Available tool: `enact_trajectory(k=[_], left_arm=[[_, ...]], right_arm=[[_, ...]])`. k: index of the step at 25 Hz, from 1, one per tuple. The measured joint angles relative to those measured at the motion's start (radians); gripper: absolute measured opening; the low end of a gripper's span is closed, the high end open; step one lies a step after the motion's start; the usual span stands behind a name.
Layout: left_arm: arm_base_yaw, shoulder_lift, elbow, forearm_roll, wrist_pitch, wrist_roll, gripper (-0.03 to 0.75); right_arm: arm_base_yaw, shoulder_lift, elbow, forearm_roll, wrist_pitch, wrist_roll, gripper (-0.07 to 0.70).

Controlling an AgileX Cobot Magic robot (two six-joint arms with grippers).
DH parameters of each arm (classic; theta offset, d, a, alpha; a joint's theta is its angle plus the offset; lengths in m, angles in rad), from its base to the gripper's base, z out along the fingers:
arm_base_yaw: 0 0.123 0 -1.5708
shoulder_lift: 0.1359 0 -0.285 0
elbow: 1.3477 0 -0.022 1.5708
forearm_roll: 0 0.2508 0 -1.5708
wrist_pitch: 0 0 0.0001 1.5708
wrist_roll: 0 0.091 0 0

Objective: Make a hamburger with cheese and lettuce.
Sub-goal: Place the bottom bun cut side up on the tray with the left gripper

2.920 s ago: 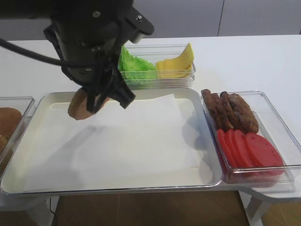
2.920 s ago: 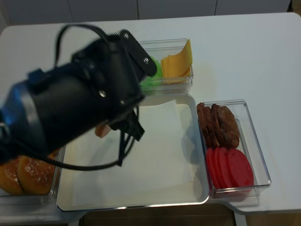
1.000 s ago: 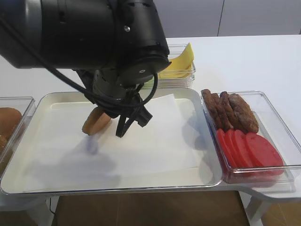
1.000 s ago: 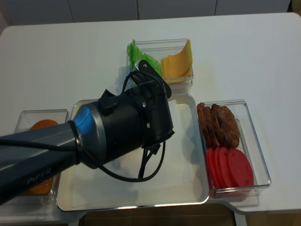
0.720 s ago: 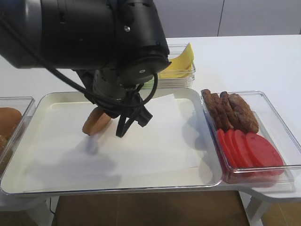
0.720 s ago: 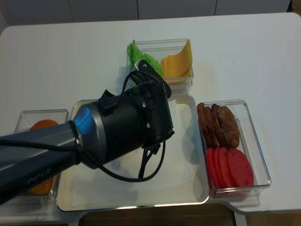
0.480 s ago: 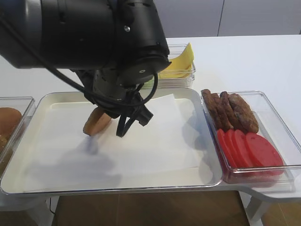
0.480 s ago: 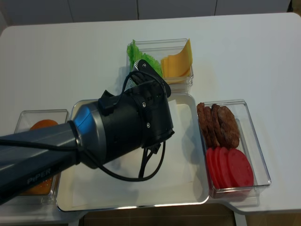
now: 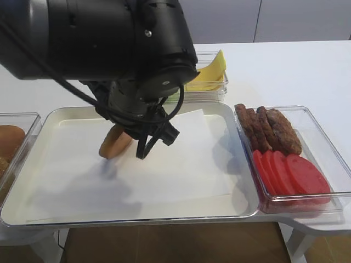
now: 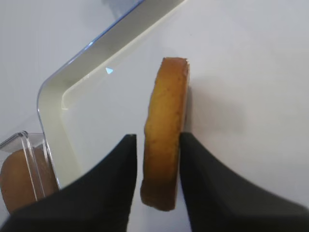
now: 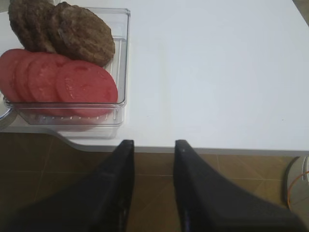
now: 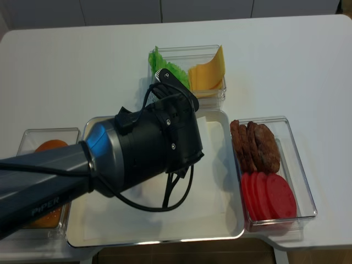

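The hamburger is a bun half (image 10: 166,130), golden-brown and standing on edge between my left gripper's (image 10: 158,137) fingers. The right finger touches it and a thin gap shows at the left finger, so the jaws are open. In the high view the bun half (image 9: 114,143) tilts low over the white paper (image 9: 181,164) on the tray (image 9: 245,181); contact with the paper is unclear. The cheese (image 12: 206,74) and the lettuce (image 12: 165,66) share a clear box behind the tray. My right gripper (image 11: 153,143) hangs off the table's front edge, fingers apart and empty.
A clear box right of the tray holds dark patties (image 9: 271,129) and red tomato slices (image 9: 290,172). Another box with buns (image 12: 48,146) stands left of the tray. The bulky left arm (image 9: 109,49) hides the lettuce box in the plain high view.
The left fingers have eased apart from the bun half, and it has settled slightly lower and to the right. The right gripper has not moved.
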Motion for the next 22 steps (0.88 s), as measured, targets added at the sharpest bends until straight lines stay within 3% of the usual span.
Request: enact_trajectory(k=[5, 17, 22], left_arm=[[0.0, 0.0, 0.0, -0.017, 0.0, 0.0, 0.301], [0.0, 0.0, 0.0, -0.066, 0.0, 0.0, 0.311], [0.0, 0.0, 0.0, -0.103, -0.042, 0.0, 0.312]], right_arm=[[0.0, 0.0, 0.0, 0.0, 0.0, 0.0, 0.216], [0.0, 0.0, 0.0, 0.0, 0.0, 0.0, 0.216], [0.0, 0.0, 0.0, 0.0, 0.0, 0.0, 0.216]])
